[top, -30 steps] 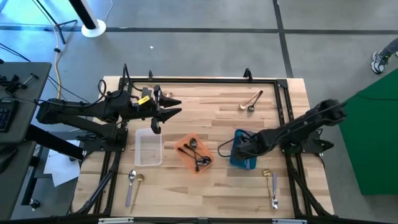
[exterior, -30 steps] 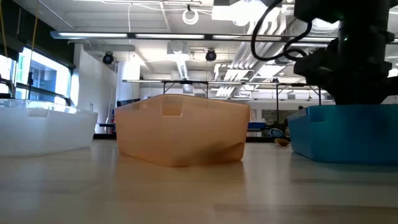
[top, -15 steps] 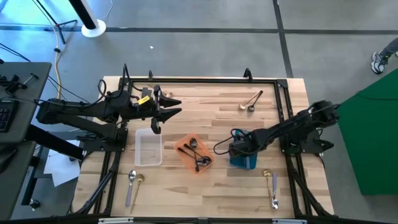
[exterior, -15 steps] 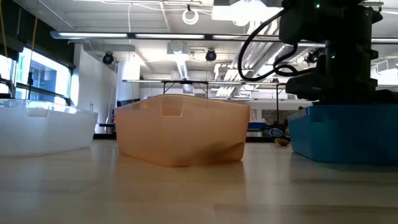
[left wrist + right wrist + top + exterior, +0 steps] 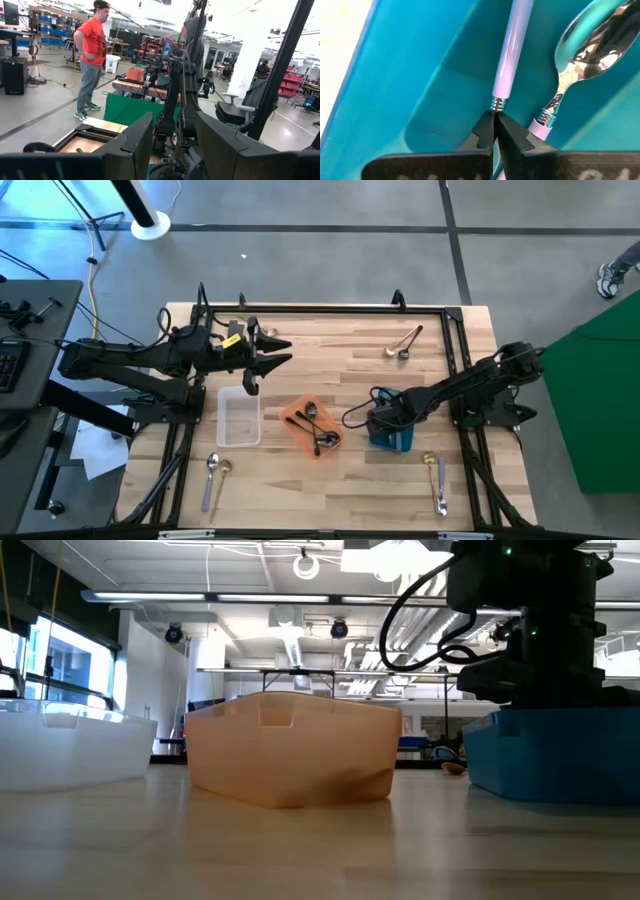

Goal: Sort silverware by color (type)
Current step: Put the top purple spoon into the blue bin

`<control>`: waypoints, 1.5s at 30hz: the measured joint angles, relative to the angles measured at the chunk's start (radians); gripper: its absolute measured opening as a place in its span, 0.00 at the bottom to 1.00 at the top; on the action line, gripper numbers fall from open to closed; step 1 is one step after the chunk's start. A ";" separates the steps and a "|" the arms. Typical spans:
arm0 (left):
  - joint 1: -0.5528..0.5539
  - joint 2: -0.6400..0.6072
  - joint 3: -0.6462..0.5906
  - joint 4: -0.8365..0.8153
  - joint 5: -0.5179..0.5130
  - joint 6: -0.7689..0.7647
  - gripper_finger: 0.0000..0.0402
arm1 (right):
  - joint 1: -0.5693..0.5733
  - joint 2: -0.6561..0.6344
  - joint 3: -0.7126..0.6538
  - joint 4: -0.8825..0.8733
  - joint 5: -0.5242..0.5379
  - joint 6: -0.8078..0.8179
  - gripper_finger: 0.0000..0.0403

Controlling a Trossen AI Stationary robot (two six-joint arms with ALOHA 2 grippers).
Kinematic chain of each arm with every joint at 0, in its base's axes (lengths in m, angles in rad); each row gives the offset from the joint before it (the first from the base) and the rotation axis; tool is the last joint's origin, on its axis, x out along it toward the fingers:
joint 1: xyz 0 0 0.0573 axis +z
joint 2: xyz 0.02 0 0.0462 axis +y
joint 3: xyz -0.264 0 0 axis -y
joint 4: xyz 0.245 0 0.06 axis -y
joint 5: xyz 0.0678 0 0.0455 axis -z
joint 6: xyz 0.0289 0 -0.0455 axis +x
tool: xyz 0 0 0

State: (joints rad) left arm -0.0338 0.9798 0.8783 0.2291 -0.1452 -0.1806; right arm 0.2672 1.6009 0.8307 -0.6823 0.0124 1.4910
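Observation:
My right gripper (image 5: 493, 131) points down into the blue tray (image 5: 392, 438) and is shut on a spoon with a lilac handle (image 5: 513, 50). Beside it in the tray lies a second spoon, with a silver bowl (image 5: 590, 45). In the low view the blue tray's wall (image 5: 555, 755) hides my right fingertips. My left gripper (image 5: 268, 356) hangs open above the table's far left and holds nothing. Dark spoons (image 5: 316, 430) lie in the orange tray (image 5: 296, 412). Loose spoons lie at the far right (image 5: 403, 343), near left (image 5: 213, 473) and near right (image 5: 437, 480). My right gripper pinches the spoon between its two fingertips on the metal neck, just past the ribbed collar (image 5: 498, 104) at the lilac handle's end. The fingers come from above, pointing down. The handle stretches away over the tray's floor. Whether it rests there, I cannot tell.
A clear tray (image 5: 239, 416) stands left of the orange one, on the near left. A black frame (image 5: 330, 310) runs along the table's edges. People stand in the room beyond the table in the left wrist view.
My right gripper has sunk into the blue tray, shifting slightly toward the table's left, and has stayed shut. For the last half second it has kept still.

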 joint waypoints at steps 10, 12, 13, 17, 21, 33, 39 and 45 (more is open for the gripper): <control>0.000 0.000 0.000 0.000 0.000 0.000 0.34 | 0.000 0.001 -0.002 0.001 -0.005 0.003 0.00; 0.000 0.000 0.000 0.000 0.000 0.000 0.34 | 0.000 0.001 -0.002 0.001 -0.005 0.003 0.00; 0.000 0.000 0.000 0.000 0.000 0.000 0.34 | 0.000 0.001 -0.002 0.001 -0.005 0.003 0.00; 0.000 0.000 0.000 0.000 0.000 0.000 0.34 | 0.000 0.001 -0.002 0.003 -0.005 0.004 0.00; 0.000 0.000 0.000 0.000 0.000 0.000 0.34 | 0.001 0.001 -0.003 0.006 -0.003 0.004 0.00; 0.000 0.000 0.000 0.000 0.000 0.000 0.34 | 0.001 0.002 -0.003 0.012 -0.003 0.000 0.00; 0.000 0.000 0.000 0.000 0.000 0.000 0.34 | 0.001 0.002 -0.003 0.013 -0.003 0.000 0.00; 0.000 0.000 0.000 0.000 0.000 0.000 0.34 | 0.001 0.002 -0.004 0.016 -0.003 0.001 0.02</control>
State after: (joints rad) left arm -0.0338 0.9798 0.8783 0.2291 -0.1452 -0.1802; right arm 0.2680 1.6031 0.8269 -0.6659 0.0098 1.4916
